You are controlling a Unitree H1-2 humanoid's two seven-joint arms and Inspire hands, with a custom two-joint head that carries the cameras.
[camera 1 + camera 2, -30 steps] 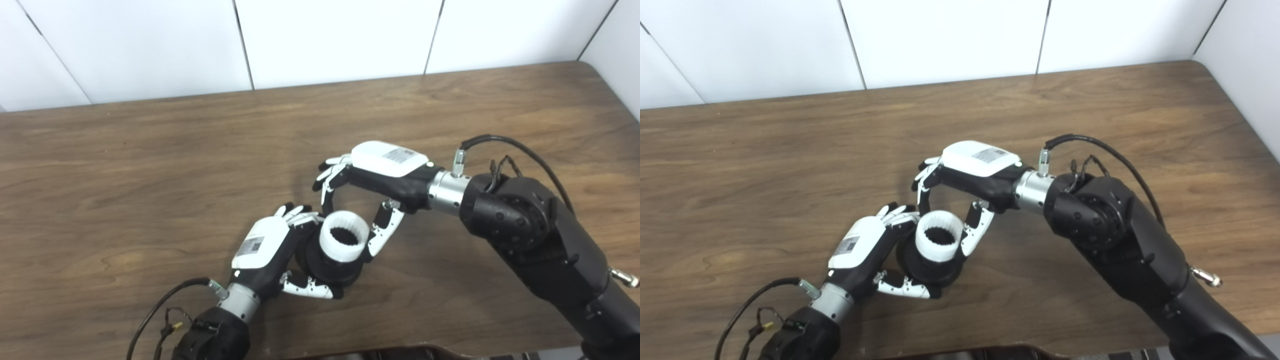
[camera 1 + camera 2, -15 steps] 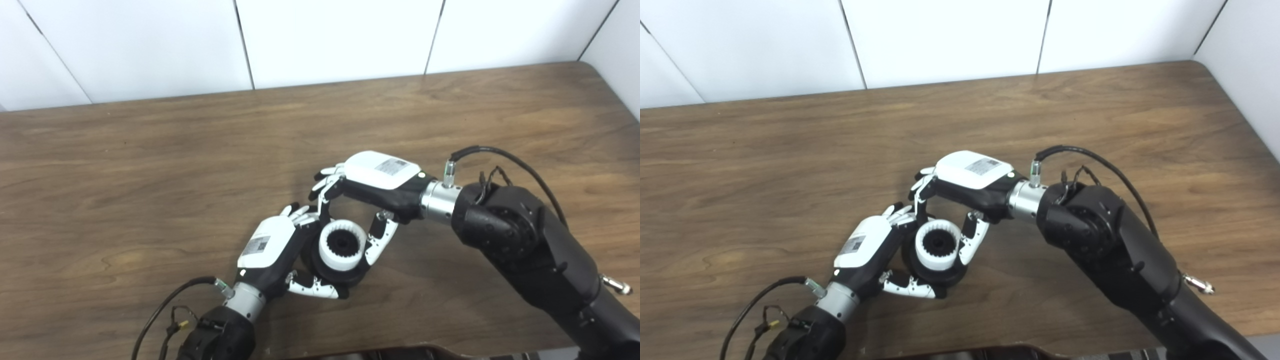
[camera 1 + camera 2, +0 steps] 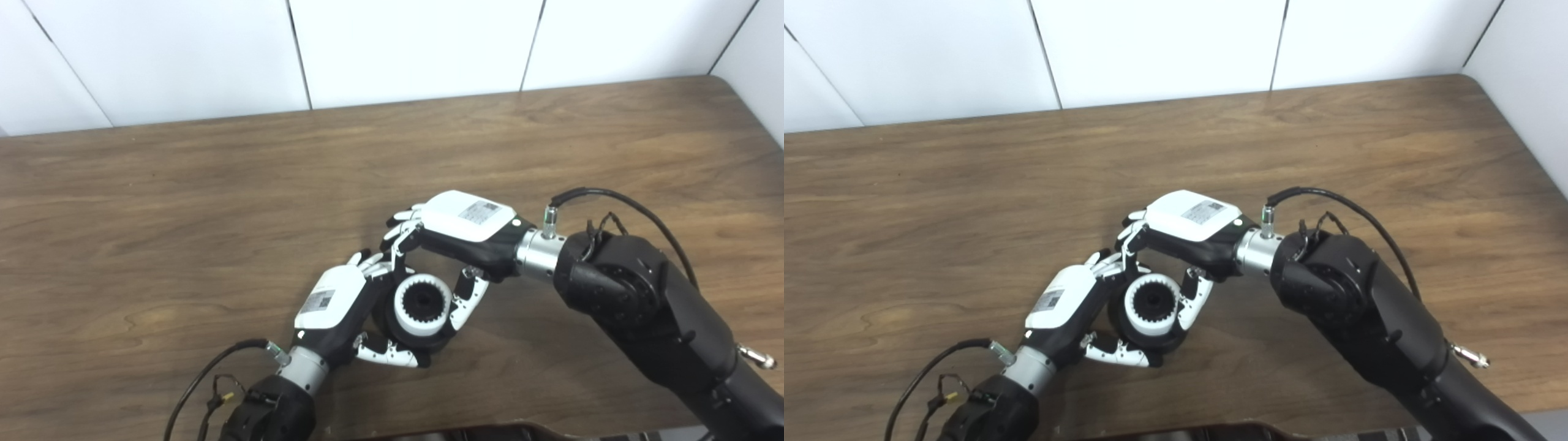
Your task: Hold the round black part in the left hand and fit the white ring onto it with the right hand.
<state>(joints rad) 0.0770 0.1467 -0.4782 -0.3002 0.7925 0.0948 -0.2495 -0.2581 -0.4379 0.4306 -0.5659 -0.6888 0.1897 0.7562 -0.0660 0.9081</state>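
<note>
My left hand (image 3: 334, 306) is shut on the round black part (image 3: 404, 334), with fingers behind it and the thumb under its near rim. The white ring (image 3: 422, 305), toothed on the inside, sits on top of the black part with its opening facing up. My right hand (image 3: 456, 236) arches over the ring from the right. Its fingers (image 3: 398, 236) curl down at the ring's far left side and its thumb (image 3: 465, 300) presses the ring's right side, so it is shut on the ring. The same scene shows in the right eye view, ring (image 3: 1153, 304).
The wooden table (image 3: 184, 214) runs to a white panelled wall at the back and to an edge at the right. Cables loop off both wrists, the right one (image 3: 612, 199) arching above the forearm. A dark object (image 3: 478, 432) peeks in at the bottom edge.
The ring has gone down from standing tall above the black part to sitting lower on it. The left hand has barely moved; the right hand has lowered over the ring.
</note>
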